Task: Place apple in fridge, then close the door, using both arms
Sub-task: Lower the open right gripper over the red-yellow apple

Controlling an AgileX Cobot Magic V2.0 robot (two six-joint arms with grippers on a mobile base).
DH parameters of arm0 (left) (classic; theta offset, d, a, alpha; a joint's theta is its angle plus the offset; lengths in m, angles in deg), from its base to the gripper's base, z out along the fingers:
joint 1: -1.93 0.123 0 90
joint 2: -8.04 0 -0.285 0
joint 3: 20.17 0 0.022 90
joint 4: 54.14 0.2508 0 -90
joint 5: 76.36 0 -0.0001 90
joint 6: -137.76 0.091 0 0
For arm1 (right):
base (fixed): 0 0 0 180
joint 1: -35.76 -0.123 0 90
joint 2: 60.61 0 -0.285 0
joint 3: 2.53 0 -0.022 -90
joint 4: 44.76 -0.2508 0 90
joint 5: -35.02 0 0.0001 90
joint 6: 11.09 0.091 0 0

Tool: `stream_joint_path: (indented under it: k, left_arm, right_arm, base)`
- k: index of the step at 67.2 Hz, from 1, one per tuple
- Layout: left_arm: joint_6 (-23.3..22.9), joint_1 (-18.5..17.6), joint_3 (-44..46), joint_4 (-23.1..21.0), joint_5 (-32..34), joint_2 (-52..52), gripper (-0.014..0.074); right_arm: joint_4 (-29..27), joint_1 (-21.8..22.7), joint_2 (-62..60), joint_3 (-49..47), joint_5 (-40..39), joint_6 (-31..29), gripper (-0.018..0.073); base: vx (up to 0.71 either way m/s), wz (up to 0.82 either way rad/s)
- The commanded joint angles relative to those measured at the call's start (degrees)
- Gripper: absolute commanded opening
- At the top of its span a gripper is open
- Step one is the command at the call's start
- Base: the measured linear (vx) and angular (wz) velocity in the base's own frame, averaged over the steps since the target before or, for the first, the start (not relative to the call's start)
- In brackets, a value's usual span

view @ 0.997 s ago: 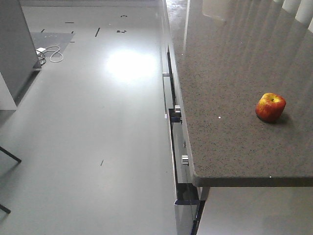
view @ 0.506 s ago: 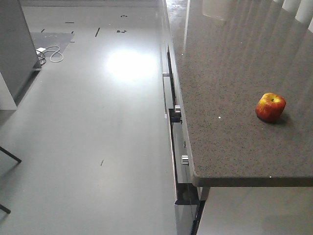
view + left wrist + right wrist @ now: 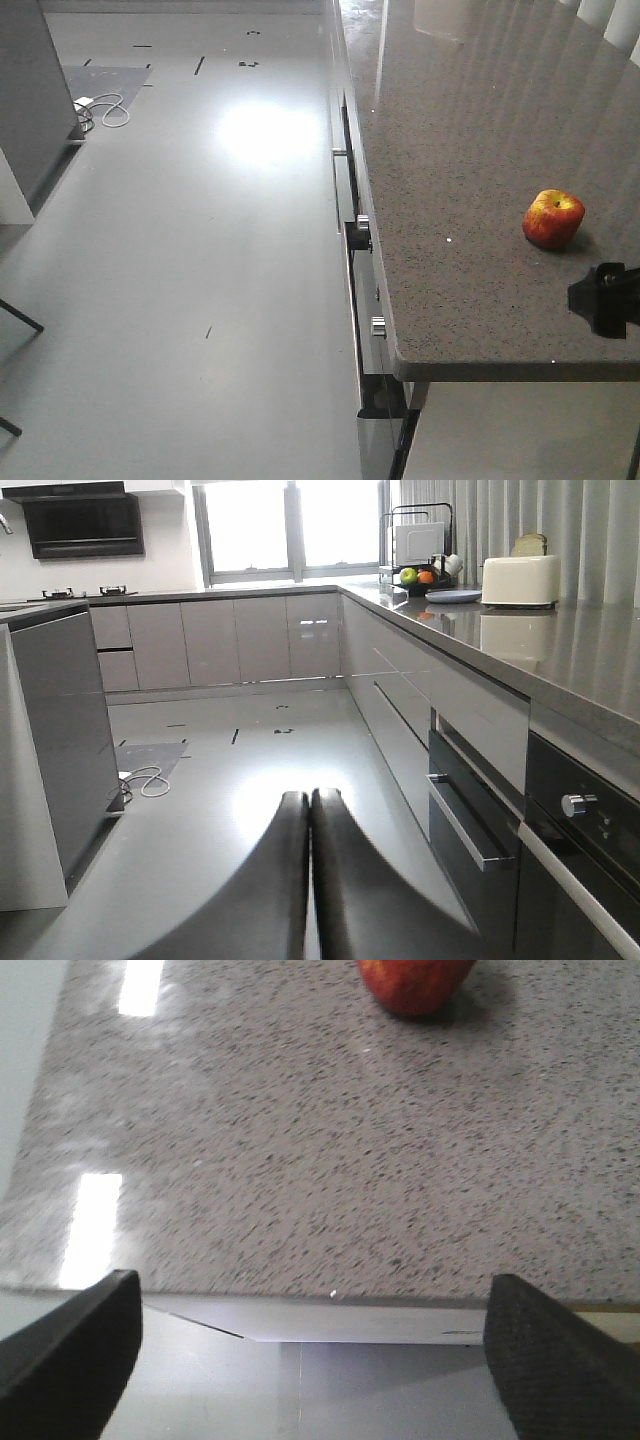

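**While the apple [image 3: 553, 219] sits on the bench [image 3: 470, 150], neither gripper has hold of it**

As we look down from the front-facing view, the red-and-yellow apple stands upright, stem up, on the speckled grey bench, towards its right side and back from the front edge. Just below it, at the frame's right border, a black piece of the right gripper [image 3: 605, 298] pokes in over the bench, near the apple but apart from it. From here I cannot tell how its jaws stand. Left of the bench lies bare grey floor [image 3: 200, 260], with a white cable [image 3: 105, 110] coiled far off.

Over to the left wrist view: the left gripper [image 3: 309, 798] hangs above the kitchen floor, its two black fingers pressed flat together with nothing between them. A toaster [image 3: 520, 580] stands far down the long counter.

Now the right wrist view: the right gripper is spread wide, one finger in each bottom corner, nothing in its grasp. It hangs at the bench's front edge, and the apple sits straight ahead at the top of the frame, well apart from both fingers.
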Motion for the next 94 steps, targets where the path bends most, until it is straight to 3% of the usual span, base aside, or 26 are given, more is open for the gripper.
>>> stream_joint_path:
  k: [1, 13, 61, 94]
  left_arm:
    - [0.0, -0.1, 1.0, -0.5, 4.1, 0.8, -0.0006]
    - [0.0, -0.1, 1.0, -0.5, 4.1, 0.8, -0.0006]
    - [0.0, -0.1, 1.0, -0.5, 4.1, 0.8, -0.0006]
    - [0.0, -0.1, 1.0, -0.5, 4.1, 0.8, -0.0006]
  right_arm:
    - [-0.2, 2.8, 3.2, -4.3, -2.5, 0.4, 0.0673]
    - [-0.4, 5.8, 10.1, -9.8, -2.5, -0.4, 0.0669]
    - [-0.2, 5.7, 37.4, -33.9, 3.9, -6.8, 0.0652]
    - [3.1, 5.9, 51.1, -47.5, 5.5, -9.4, 0.0651]
  base:
    - [0.00, 0.00]
    - [0.00, 0.00]
    - [0.00, 0.00]
    - [0.00, 0.00]
